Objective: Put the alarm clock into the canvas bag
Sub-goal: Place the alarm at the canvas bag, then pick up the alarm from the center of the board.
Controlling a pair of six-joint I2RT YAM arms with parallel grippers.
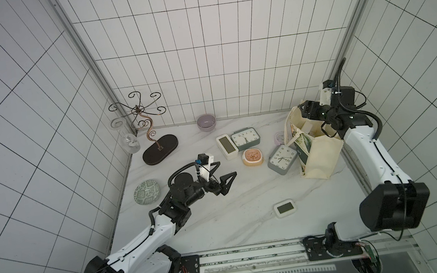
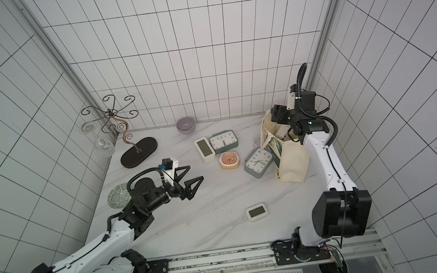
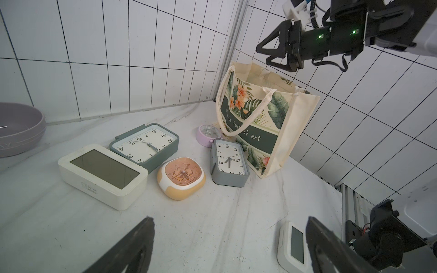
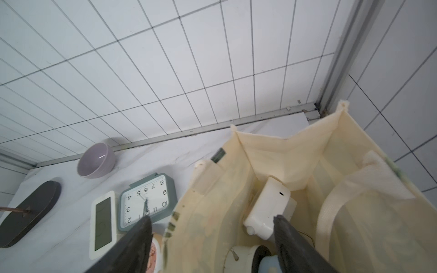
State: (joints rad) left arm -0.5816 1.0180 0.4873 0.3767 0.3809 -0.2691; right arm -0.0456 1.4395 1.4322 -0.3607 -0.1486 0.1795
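Observation:
The canvas bag [image 1: 320, 155] [image 3: 267, 118] stands open at the back right. My right gripper [image 1: 305, 108] [image 4: 212, 218] hangs open over its mouth, holding nothing. In the right wrist view a white alarm clock [image 4: 269, 208] lies loose inside the bag beside a round white and blue thing [image 4: 250, 257]. Several more clocks lie left of the bag: a grey one [image 1: 283, 159] against it, a peach one [image 1: 252, 157], a green one [image 1: 245, 138], a white digital one [image 1: 227, 147] and a small lilac one [image 3: 208, 134]. My left gripper [image 1: 226, 169] [image 3: 229, 219] hovers open and empty over the table's left middle.
A small white digital clock [image 1: 284, 208] lies alone near the front. A lilac bowl [image 1: 206, 122] sits by the back wall. At the left are a wire stand on a dark oval base [image 1: 160, 149], a glass [image 1: 130, 143] and a patterned plate [image 1: 146, 192].

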